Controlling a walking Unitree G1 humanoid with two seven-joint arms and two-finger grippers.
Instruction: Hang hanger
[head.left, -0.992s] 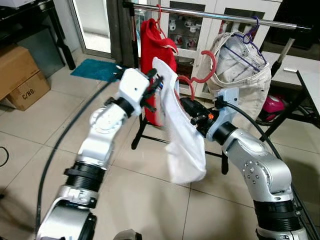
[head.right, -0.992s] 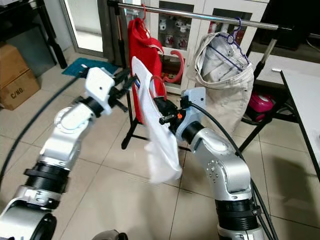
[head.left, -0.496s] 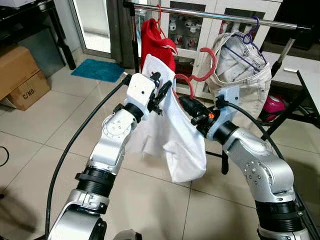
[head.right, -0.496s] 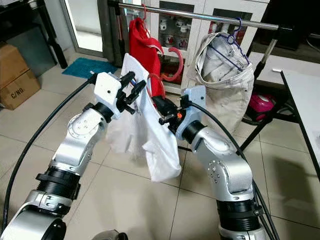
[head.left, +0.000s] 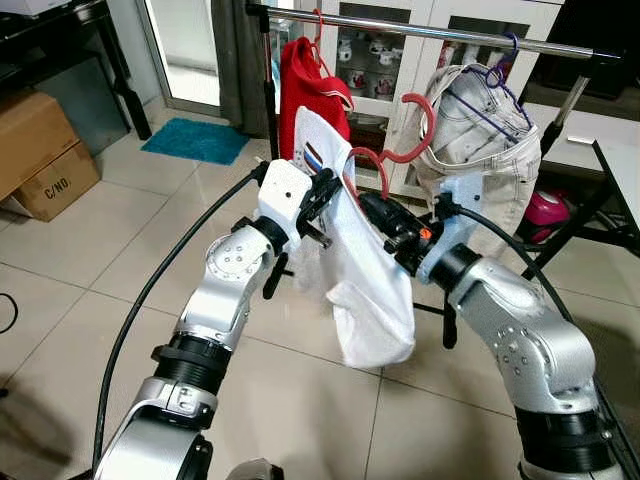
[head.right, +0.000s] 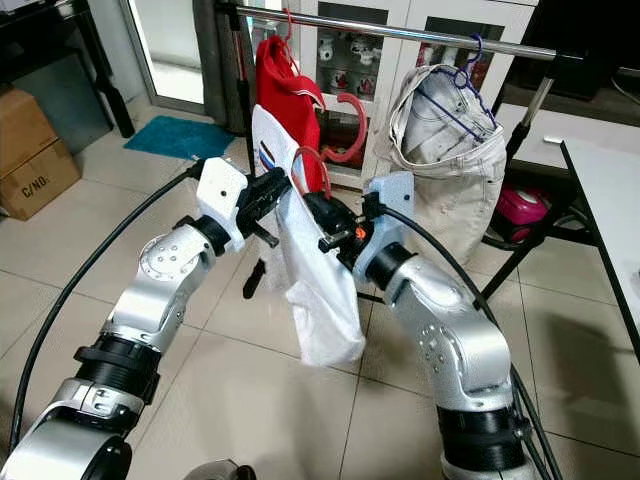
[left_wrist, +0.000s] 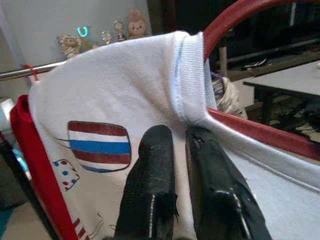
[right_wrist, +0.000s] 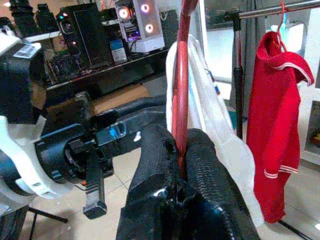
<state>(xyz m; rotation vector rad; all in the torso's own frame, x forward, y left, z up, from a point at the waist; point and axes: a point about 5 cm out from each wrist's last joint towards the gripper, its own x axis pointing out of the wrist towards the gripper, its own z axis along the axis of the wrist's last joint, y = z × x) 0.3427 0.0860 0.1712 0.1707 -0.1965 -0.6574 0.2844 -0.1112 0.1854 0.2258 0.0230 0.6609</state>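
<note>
Red plastic hanger (head.left: 385, 160) draped with limp white printed shirt (head.left: 365, 280), held below the steel clothes rail (head.left: 440, 28). Right gripper (right_wrist: 181, 157) clenched on its stiff, light frame. Left gripper (left_wrist: 182, 160) pinches soft cloth. Likely best hold: the rigid frame.

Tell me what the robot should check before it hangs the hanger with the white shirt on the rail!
1. Right hand shut on the red hanger: ok, the right wrist view shows its fingers clamped on the bar.
2. Left hand pinching the white shirt near the collar: ok.
3. Shirt sitting fully on the hanger: cannot tell.
4. Hook pointing up toward the rail: ok.
5. Free gap on the rail between the red garment and the beige garment: ok.
6. Hook on the rail: not ok, it is below the rail.
</note>
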